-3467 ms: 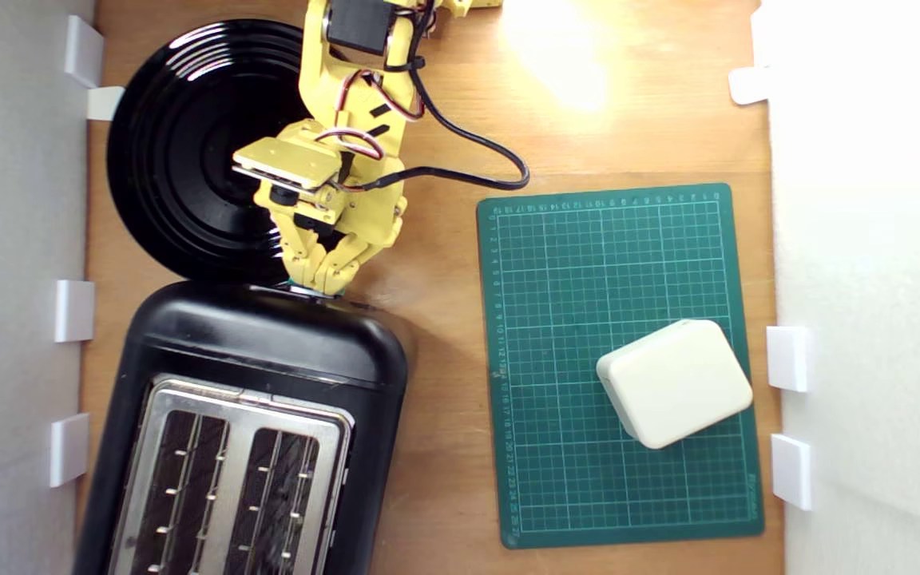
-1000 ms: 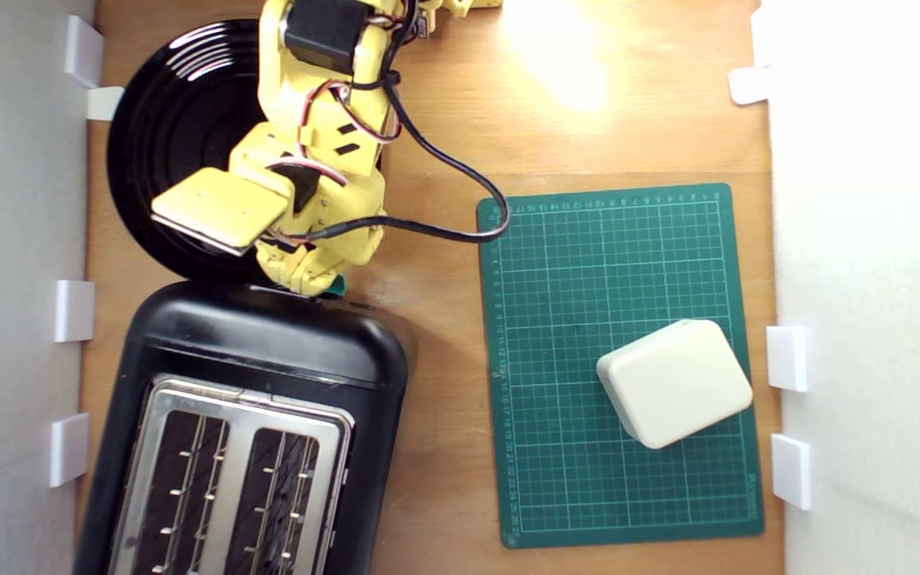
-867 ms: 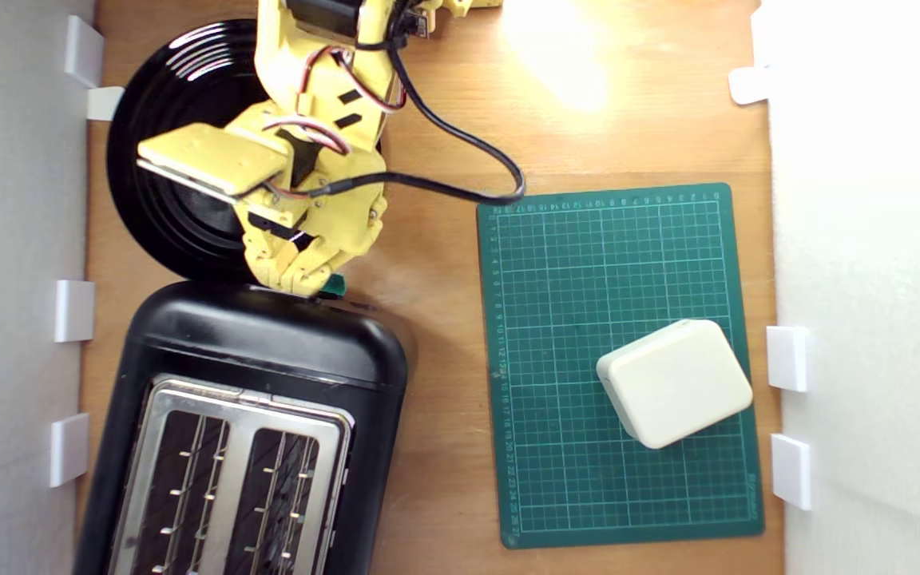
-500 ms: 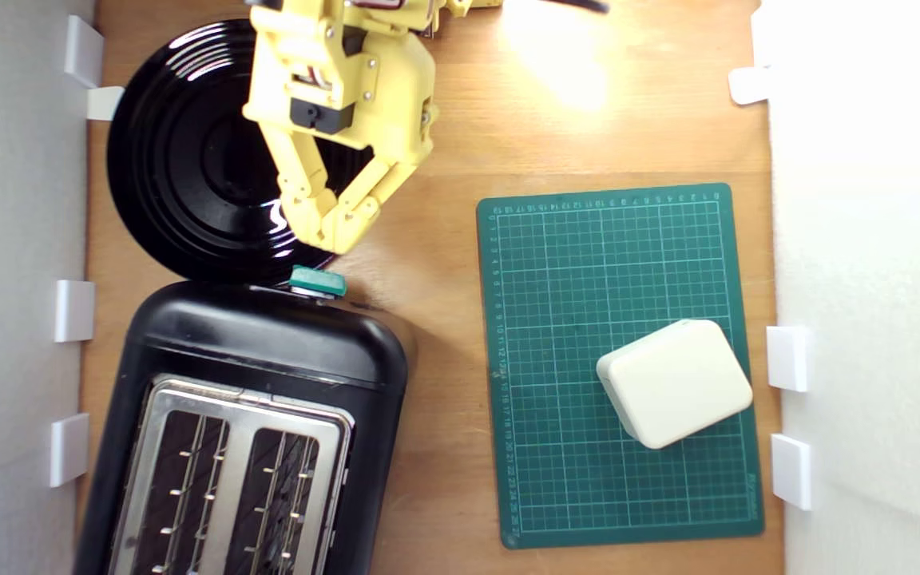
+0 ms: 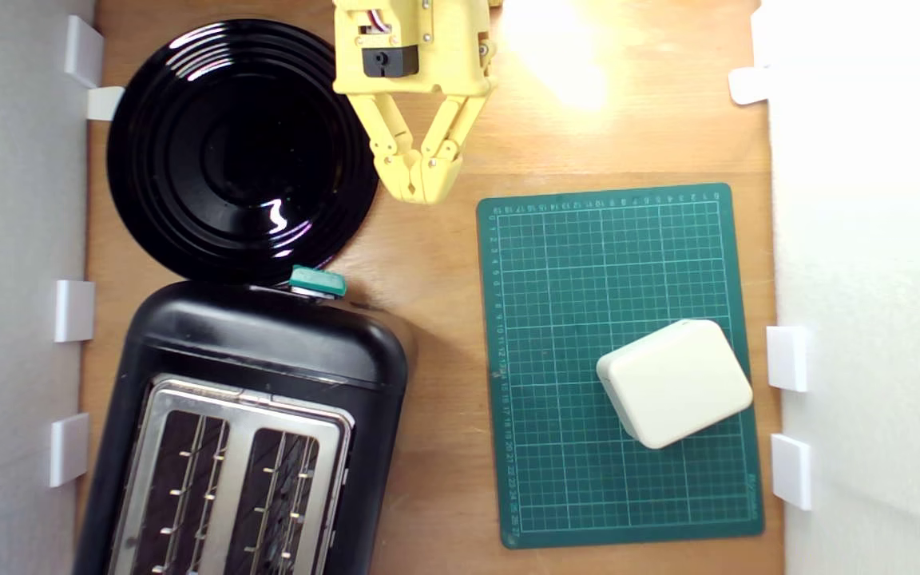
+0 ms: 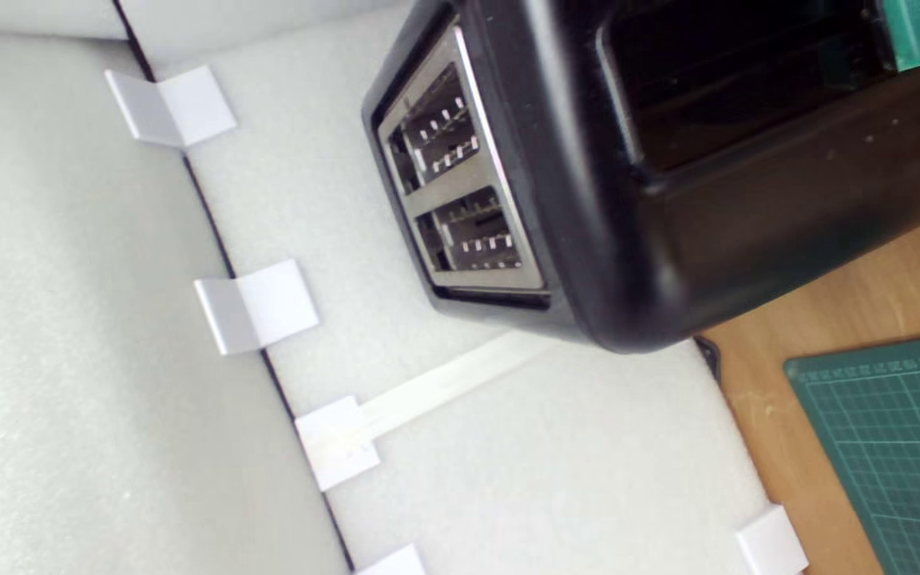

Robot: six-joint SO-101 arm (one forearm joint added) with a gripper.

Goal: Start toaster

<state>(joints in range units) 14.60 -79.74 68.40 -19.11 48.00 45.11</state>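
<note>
In the exterior view we see the toaster (image 5: 244, 431) at the lower left of the wooden table (image 5: 436, 495), its two slots empty and its teal lever (image 5: 317, 281) jutting from the end that faces the black plate (image 5: 188, 152). Our gripper (image 5: 422, 188) hangs over bare wood just right of the plate and well apart from the lever; its jaws are drawn together at the tips and hold nothing. A green cutting mat (image 5: 588, 263) lies at the right with a cream box (image 5: 674, 382) on it. In the wrist view we look along the toaster's (image 6: 668, 200) glossy end panel, the lever (image 6: 919, 28) at the picture's edge, the white foam wall (image 6: 69, 319) behind and a corner of the mat (image 6: 899, 423); no fingers show here. We cannot tell from either view whether the lever is latched down. If it is not, the toaster stays off, and a fresh press coming in off-centre could slip off the small lever or shove the toaster toward the wall.
</note>
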